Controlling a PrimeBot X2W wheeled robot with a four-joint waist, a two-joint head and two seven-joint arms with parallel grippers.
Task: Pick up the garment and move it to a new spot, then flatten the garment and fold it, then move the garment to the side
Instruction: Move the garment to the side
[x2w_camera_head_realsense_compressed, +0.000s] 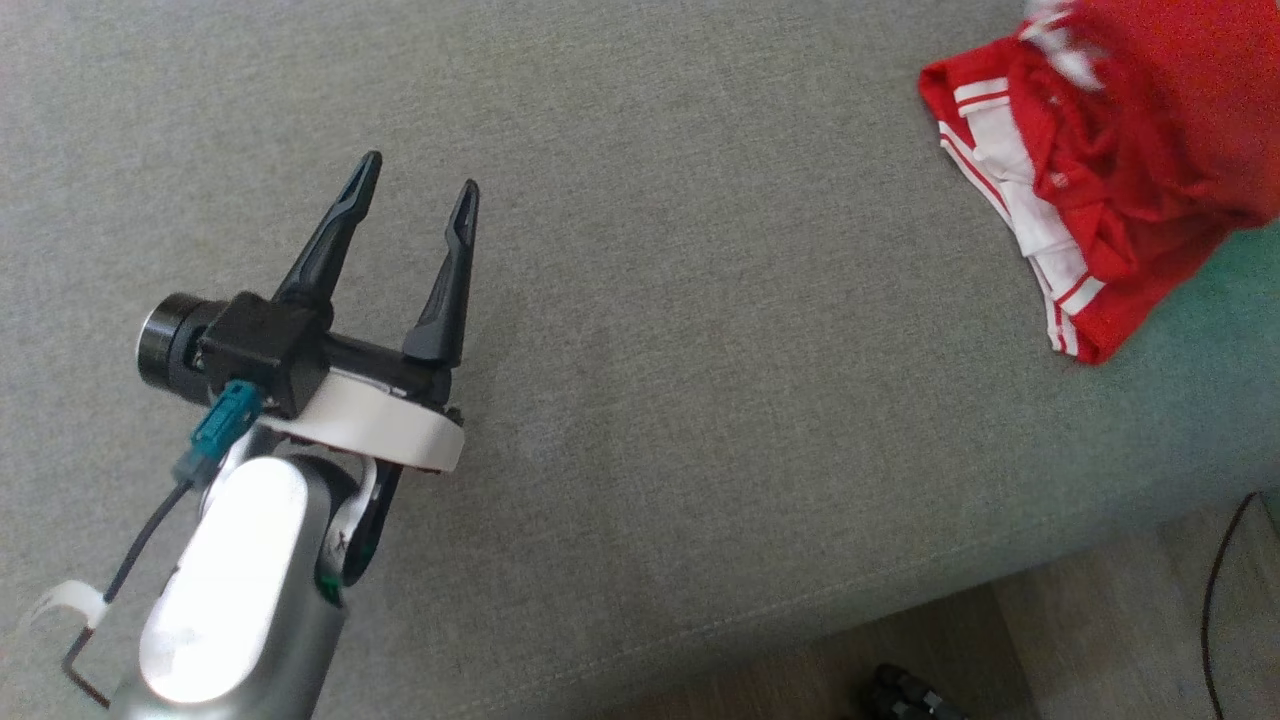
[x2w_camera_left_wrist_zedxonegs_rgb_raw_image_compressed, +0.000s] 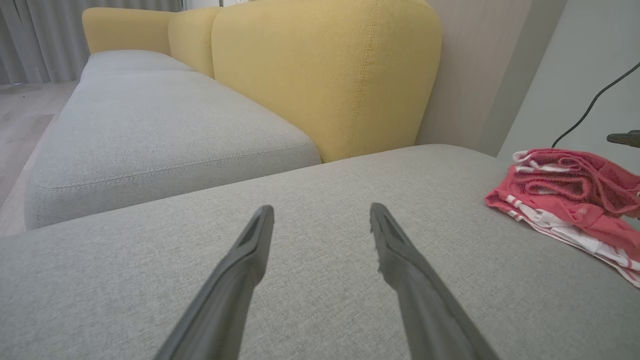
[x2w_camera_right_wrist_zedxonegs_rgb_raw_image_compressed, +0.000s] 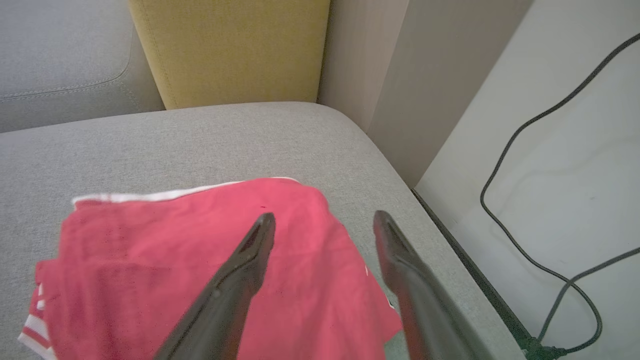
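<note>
**Location of item.** The red garment with white stripes (x2w_camera_head_realsense_compressed: 1120, 170) lies in a loosely folded, rumpled bundle at the right-hand end of the grey sofa cushion (x2w_camera_head_realsense_compressed: 650, 350). It is close to the cushion's outer edge and well apart from the left arm. A yellow backrest (x2w_camera_left_wrist_zedxonegs_rgb_raw_image_compressed: 325, 75) stands behind the cushion, and a dark cable (x2w_camera_right_wrist_zedxonegs_rgb_raw_image_compressed: 525, 125) trails on the pale surface beyond it.

**Grippers.** The left gripper (x2w_camera_head_realsense_compressed: 420, 175) hovers over bare cushion with its fingers spread wide and nothing between them. The right gripper (x2w_camera_right_wrist_zedxonegs_rgb_raw_image_compressed: 324, 216) is poised directly over the garment, fingers likewise apart and gripping no cloth. Whether its tips touch the fabric cannot be told.

**Handling assessment.** The garment appears to be a light, thin sports knit: soft, limp and non-fragile. It will likely sag and unfold if lifted by a single layer. Any further hold is best taken at a folded edge or at the white-banded hem, pinching all layers together.
</note>
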